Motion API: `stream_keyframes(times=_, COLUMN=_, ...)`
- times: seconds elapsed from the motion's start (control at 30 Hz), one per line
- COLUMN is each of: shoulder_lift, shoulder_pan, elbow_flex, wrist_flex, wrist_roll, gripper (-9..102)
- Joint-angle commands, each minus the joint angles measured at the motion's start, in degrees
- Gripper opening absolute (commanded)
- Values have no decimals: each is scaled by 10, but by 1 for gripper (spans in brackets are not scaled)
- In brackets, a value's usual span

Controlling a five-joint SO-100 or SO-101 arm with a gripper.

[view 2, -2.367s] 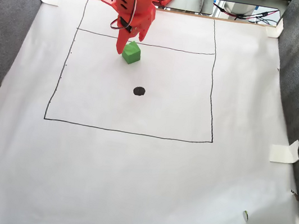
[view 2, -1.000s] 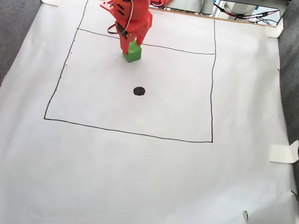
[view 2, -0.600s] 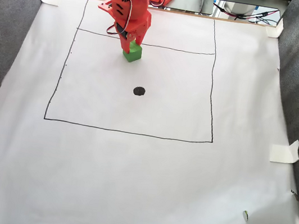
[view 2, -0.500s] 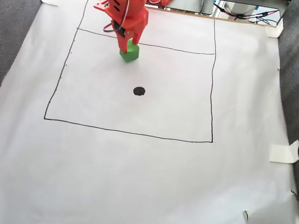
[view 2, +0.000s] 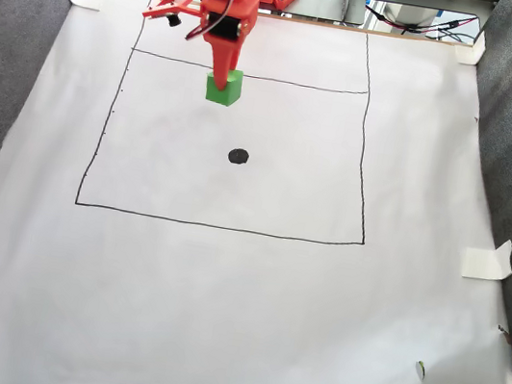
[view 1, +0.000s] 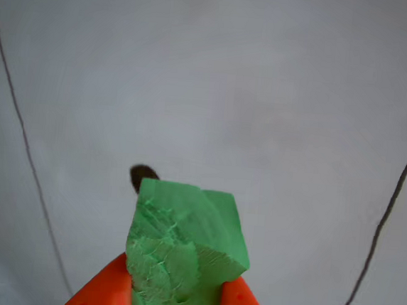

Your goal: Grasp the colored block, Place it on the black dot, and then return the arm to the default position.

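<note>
Counting one green block point(view 2: 222, 86), one black dot point(view 2: 238, 156)

One green block point(view 2: 223, 87), one black dot point(view 2: 238, 156), one orange gripper point(view 2: 221, 79) with two fingers point(view 1: 98, 297), one white paper sheet point(view 2: 238, 306) with one drawn rectangle point(view 2: 221, 226), three tape pieces point(view 2: 488, 260) at its edges.

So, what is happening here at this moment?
An orange robot arm holds the green block between its gripper fingers, near the top line of a square drawn on white paper. The black dot lies apart from the block, nearer the middle of the square, so the block is not yet placed on it.
</note>
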Motion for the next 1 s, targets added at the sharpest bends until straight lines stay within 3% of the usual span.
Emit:
stream_keyframes(times=0.0, shoulder_lift=-6, shoulder_pan=-10, elbow_flex=-23, wrist_flex=-11, wrist_roll=-36, gripper=0)
stream_keyframes(times=0.13, shoulder_lift=-47, shoulder_pan=-20, elbow_flex=-65, wrist_flex=18, wrist_roll=-53, gripper=0)
stream_keyframes(times=0.63, shoulder_lift=-209, shoulder_pan=-50, elbow_flex=-400, wrist_flex=293, wrist_roll=24, gripper=0)
stream_keyframes(times=0.77, shoulder_lift=-267, shoulder_pan=-51, elbow_flex=-472, wrist_flex=324, wrist_roll=50, gripper=0)
stream_keyframes(times=0.97, shoulder_lift=-338, shoulder_pan=-52, elbow_flex=-541, wrist_flex=308, wrist_roll=81, gripper=0)
